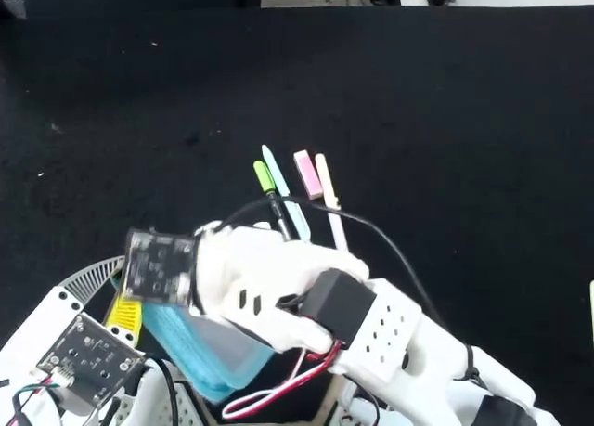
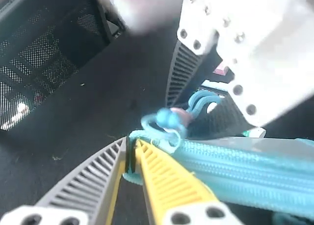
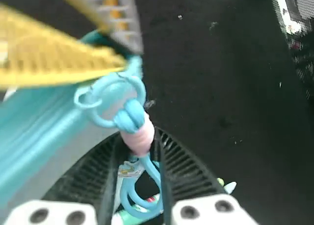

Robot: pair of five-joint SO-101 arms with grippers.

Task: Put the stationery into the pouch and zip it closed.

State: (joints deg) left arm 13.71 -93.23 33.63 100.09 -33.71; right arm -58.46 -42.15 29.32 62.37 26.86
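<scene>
Bench (image 1: 445,120): plain black.
Pouch (image 1: 209,352): light blue with a translucent grey panel. Its zip tape is light blue and finely ribbed.
Zip pull (image 3: 130,114): light blue cord and ring, pink bead.
Left end effector (image 2: 130,145): one yellow finger and one grey finger, both ribbed.
Right end effector (image 3: 139,137): black ribbed fingers on white mounts.
Arm housings (image 1: 269,287): white.
Stationery: green pen (image 1: 264,177) with a black section, light blue pen (image 1: 278,174), pink eraser (image 1: 307,174), cream pen (image 1: 325,187).

high: overhead, down on table (image 1: 418,92) | both wrists: very close, sharing zipper pull (image 2: 169,119)
</scene>
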